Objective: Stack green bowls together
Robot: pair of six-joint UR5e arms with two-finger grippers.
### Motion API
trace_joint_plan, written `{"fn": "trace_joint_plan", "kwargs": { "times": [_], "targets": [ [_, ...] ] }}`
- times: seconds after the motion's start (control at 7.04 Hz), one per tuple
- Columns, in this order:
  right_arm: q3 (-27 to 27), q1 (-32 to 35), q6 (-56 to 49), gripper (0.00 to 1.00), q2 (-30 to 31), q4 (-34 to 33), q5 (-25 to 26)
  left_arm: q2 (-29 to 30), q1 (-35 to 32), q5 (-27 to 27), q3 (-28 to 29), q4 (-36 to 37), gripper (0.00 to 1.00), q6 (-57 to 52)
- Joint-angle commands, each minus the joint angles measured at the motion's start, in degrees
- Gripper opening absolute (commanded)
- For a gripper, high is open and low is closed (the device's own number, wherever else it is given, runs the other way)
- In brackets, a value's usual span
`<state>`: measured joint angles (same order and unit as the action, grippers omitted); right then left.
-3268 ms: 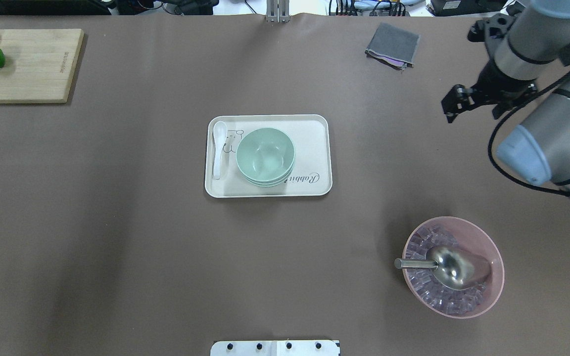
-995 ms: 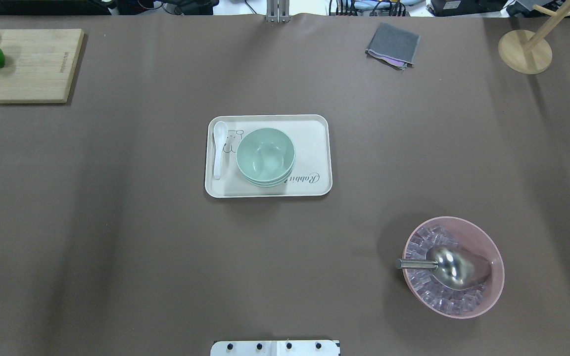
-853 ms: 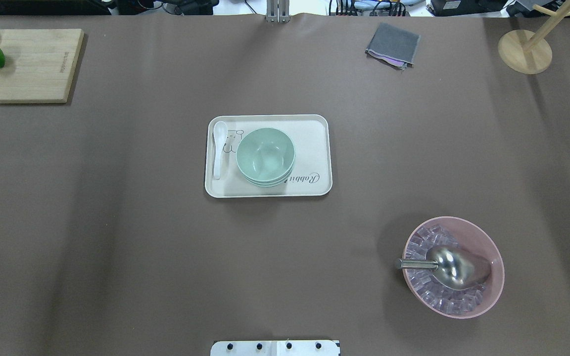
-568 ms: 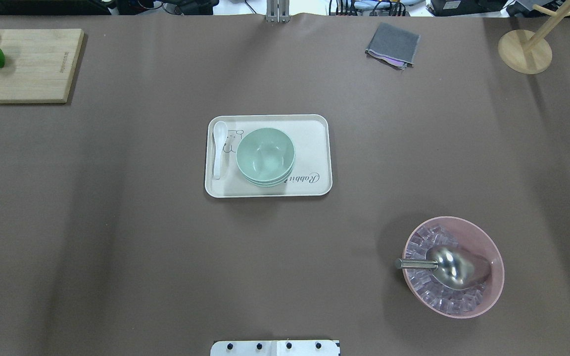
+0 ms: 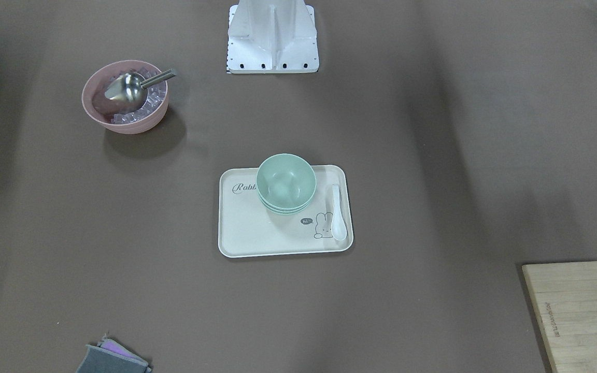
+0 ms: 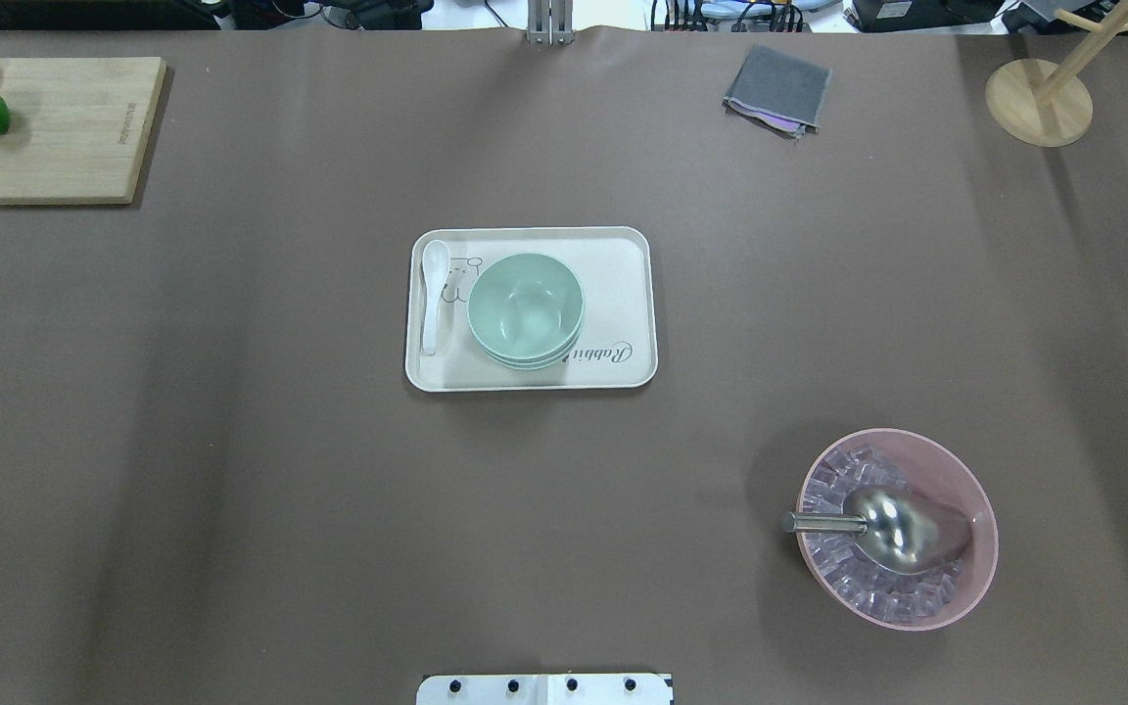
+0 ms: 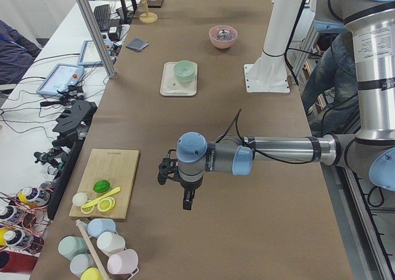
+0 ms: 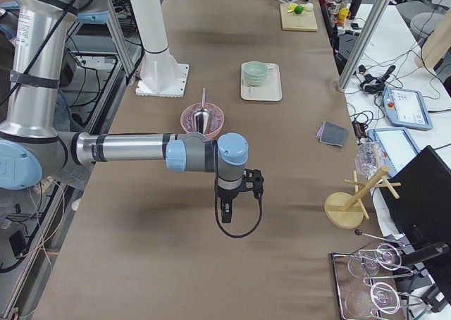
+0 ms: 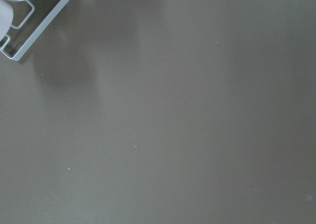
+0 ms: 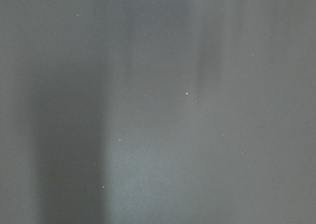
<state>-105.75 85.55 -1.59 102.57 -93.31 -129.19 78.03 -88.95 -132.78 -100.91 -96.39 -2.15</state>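
Note:
The green bowls (image 6: 525,308) sit nested in one stack on a cream tray (image 6: 623,294) at the table's middle. The stack also shows in the front view (image 5: 285,181), the left view (image 7: 184,69) and the right view (image 8: 256,71). My left gripper (image 7: 187,203) hangs over bare table far from the tray, near a cutting board. My right gripper (image 8: 225,214) hangs over bare table at the other end, beyond the pink bowl. Both show only in the side views, so I cannot tell whether they are open or shut. Neither holds anything that I can see.
A white spoon (image 6: 434,294) lies on the tray beside the stack. A pink bowl (image 6: 956,470) with ice and a metal scoop stands front right. A cutting board (image 6: 55,127) with fruit is far left, a grey cloth (image 6: 777,88) and a wooden stand (image 6: 1039,103) far right.
The right arm, seen at the overhead view's right edge 3.3 s ago, has left that view. Nothing has moved over the last second.

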Motion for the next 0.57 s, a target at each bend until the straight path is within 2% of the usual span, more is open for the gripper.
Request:
{"fn": "trace_joint_plan", "kwargs": {
  "times": [0.0, 0.43],
  "targets": [
    [0.11, -0.03, -0.08, 1.0, 0.09, -0.03, -0.01, -0.07, -0.09, -0.19, -0.16, -0.03, 0.98, -0.05],
    [0.11, -0.12, 0.01, 1.0, 0.0, 0.06, -0.01, 0.02, -0.09, 0.33, 0.02, -0.03, 0.98, -0.05]
  ]
}}
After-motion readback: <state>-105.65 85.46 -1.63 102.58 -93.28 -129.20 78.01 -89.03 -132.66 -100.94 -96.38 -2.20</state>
